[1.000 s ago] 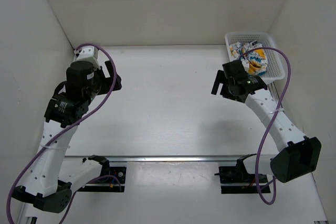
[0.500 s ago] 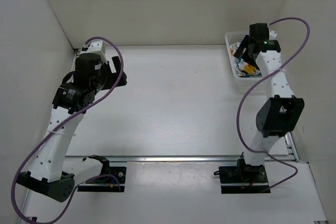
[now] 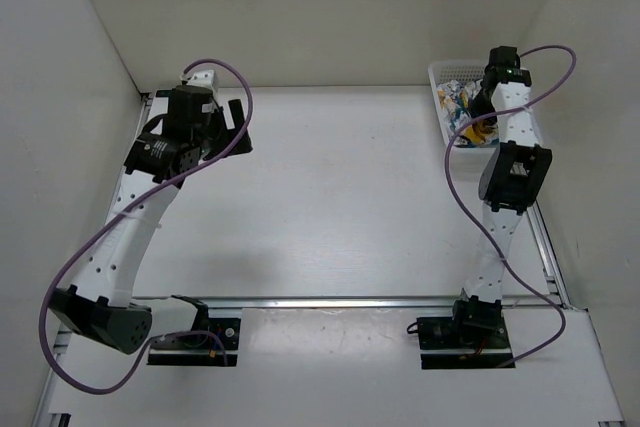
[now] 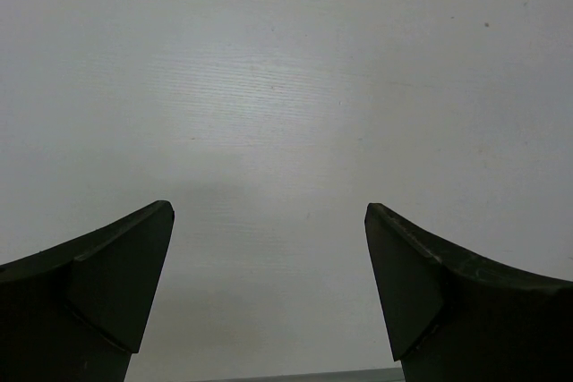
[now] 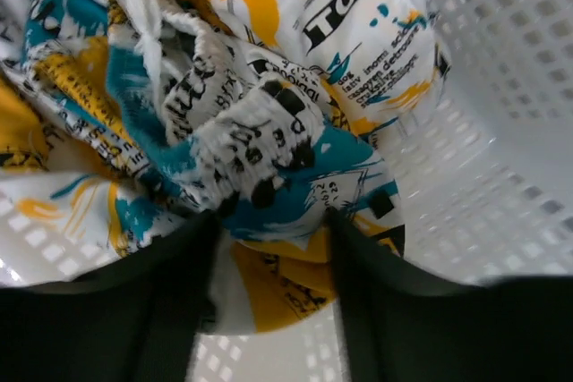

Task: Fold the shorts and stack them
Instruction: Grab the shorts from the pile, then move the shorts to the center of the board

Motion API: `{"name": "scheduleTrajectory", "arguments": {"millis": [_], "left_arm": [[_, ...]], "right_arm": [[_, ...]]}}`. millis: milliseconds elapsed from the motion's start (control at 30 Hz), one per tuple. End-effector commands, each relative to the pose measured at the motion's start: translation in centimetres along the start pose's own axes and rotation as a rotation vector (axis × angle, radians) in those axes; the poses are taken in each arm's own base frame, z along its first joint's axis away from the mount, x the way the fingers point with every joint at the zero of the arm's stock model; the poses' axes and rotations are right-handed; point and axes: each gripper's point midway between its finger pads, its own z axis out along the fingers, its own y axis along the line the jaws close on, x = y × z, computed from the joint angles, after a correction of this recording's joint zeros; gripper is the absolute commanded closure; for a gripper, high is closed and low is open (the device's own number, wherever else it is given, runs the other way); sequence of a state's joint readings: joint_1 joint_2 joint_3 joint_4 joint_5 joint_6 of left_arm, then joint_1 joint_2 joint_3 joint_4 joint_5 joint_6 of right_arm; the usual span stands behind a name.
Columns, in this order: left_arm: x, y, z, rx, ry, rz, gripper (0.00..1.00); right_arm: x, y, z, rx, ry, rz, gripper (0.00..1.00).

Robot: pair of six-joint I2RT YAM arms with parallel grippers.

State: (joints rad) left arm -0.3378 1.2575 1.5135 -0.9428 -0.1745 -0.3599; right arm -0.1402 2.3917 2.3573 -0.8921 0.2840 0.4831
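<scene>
The right claw (image 3: 476,110) reaches down into the white mesh basket (image 3: 437,73) at the far right corner of the desk (image 3: 340,197). The shorts (image 3: 455,100) lie crumpled inside that basket, directly under and around this claw.

In the right wrist view, the right claw (image 5: 269,217) has its two dark fingers (image 5: 152,301) set on either side of a bunched ridge of the shorts (image 5: 269,149). The ridge fills the gap between the fingers and the jaws, about half-way in, are still closing around that fold and do not pinch it yet. Ahead of the fingertips the cloth swells into a knot of white with black lettering and teal patches. Further ahead it spreads into yellow-orange folds. To the claw's left more printed cloth lies against the basket floor. To its right and beyond the cloth, the basket's perforated wall (image 5: 501,87) rises bare.

The left claw (image 3: 240,129) hangs over the far left part of the desk, well apart from the basket and the shorts, which are far off to its right. In the left wrist view, the left claw (image 4: 269,210) is spread wide and holds nothing, with only plain desk surface (image 4: 286,87) between and beyond its fingers (image 4: 98,284).
</scene>
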Motion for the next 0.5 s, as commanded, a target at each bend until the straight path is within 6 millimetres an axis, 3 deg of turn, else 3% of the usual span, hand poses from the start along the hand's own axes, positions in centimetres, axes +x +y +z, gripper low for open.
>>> {"name": "scheduleTrajectory", "arguments": {"millis": [0, 33, 67, 100, 133, 200, 233, 267, 300, 333, 400, 433, 467], "left_arm": [[-1.6, -0.7, -0.5, 0.021, -0.036, -0.009, 0.01], [-1.6, -0.7, -0.5, 0.02, -0.036, -0.009, 0.01], [-1.5, -0.8, -0.2, 0.017, -0.027, -0.017, 0.01], [-1.5, -0.8, -0.2, 0.017, -0.027, -0.017, 0.01], [-1.3, -0.8, 0.2, 0.014, -0.017, -0.015, 0.01], [-1.3, -0.8, 0.2, 0.014, -0.017, -0.024, 0.01], [-1.3, -0.8, 0.2, 0.014, -0.017, -0.033, 0.01], [-1.3, -0.8, 0.2, 0.014, -0.017, -0.033, 0.01], [-1.3, -0.9, 0.2, 0.014, -0.017, -0.045, 0.01], [-1.5, -1.0, 0.2, 0.017, -0.025, -0.056, 0.01], [-1.3, -0.7, 1.1, 0.011, -0.001, -0.086, 0.01], [-0.9, -1.3, 1.4, 0.051, 0.027, -0.091, 0.01], [-1.2, -1.4, 1.6, 0.062, 0.03, -0.097, 0.01]], "right_arm": [[-3.4, 2.4, -2.5, -0.111, -0.097, 0.006, 0.61], [-4.1, 2.8, -3.1, -0.132, -0.117, 0.01, 0.9], [-4.3, 2.9, -3.6, -0.144, -0.121, 0.011, 1.0], [-4.7, 3.0, -4.3, -0.15, -0.133, 0.014, 1.0], [-5.8, 3.5, -6.6, -0.197, -0.167, 0.02, 1.0], [-6.4, 4.1, -8.9, -0.236, -0.201, 0.01, 1.0], [-7.6, 4.8, -12.7, -0.287, -0.258, 0.012, 1.0], [-8.1, 4.9, -14.5, -0.319, -0.283, 0.015, 1.0], [-8.1, 6.4, -17.0, -0.401, -0.299, 0.0, 1.0], [-8.3, 7.6, -21.5, -0.477, -0.345, -0.003, 1.0], [-8.5, 9.7, -27.1, -0.599, -0.415, -0.018, 1.0], [-7.8, 11.4, -32.2, -0.694, -0.467, -0.046, 1.0], [-7.7, 12.1, -34.9, -0.731, -0.514, -0.066, 1.0]]}}
